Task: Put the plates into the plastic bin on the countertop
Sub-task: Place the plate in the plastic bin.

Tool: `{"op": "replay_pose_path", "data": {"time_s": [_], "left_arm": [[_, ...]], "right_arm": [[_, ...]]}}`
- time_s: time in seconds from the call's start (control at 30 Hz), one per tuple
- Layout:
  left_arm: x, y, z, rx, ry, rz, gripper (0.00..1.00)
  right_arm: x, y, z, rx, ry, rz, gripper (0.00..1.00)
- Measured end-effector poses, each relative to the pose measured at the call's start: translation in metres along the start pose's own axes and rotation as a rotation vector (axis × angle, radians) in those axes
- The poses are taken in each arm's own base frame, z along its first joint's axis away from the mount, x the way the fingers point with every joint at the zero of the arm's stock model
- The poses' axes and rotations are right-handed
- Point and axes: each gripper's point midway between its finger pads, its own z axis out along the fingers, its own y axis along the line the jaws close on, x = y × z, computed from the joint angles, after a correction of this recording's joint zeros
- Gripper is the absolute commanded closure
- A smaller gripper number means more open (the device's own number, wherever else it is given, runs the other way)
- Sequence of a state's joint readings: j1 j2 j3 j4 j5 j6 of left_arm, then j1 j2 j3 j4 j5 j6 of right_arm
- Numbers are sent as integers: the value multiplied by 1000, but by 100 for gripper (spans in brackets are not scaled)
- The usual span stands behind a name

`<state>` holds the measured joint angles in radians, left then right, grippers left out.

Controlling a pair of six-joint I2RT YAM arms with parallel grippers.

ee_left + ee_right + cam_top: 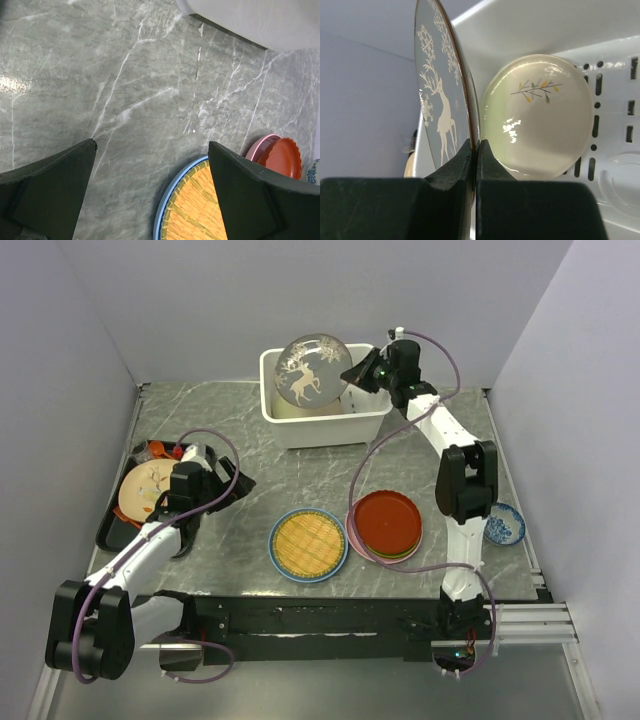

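One thin rim-pinch: the right gripper (352,373) clamps the round grey deer plate (312,370). Slipping, it could chip the cream sprig plate (535,115); the left gripper (151,145) gapes empty.

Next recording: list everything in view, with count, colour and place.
bin: one, white, far centre of countertop
deer plate: one, grey, held on edge above bin
sprig plate: one, cream, inside bin
blue plate: one, near centre
woven disc: one, yellow, on blue plate
pink plate: one, right of blue plate
red plate: one, atop pink plate
bowl: one, blue-and-white, right edge
tray: one, black, left edge
flowered plate: one, peach, on tray
left gripper: open, near tray
right gripper: shut on deer plate
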<state>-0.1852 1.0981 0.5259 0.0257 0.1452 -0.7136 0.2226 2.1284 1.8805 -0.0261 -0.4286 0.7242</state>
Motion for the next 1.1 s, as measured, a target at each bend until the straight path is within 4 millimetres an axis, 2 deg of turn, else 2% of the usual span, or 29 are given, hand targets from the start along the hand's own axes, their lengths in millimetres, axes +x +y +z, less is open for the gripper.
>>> {"op": "replay_pose_path", "data": {"time_s": [0.2, 0.4, 0.8, 1.1], "left_arm": [[3, 3, 2, -10, 12, 10, 1], [4, 5, 4, -14, 18, 11, 1], [8, 9, 7, -27, 34, 11, 1], [10, 10, 10, -30, 40, 10, 1]], "right_arm": [[9, -21, 10, 51, 24, 21, 100], [9, -29, 18, 63, 23, 16, 100], [23, -49, 26, 98, 59, 12, 100], [48, -83, 41, 151, 121, 20, 98]]}}
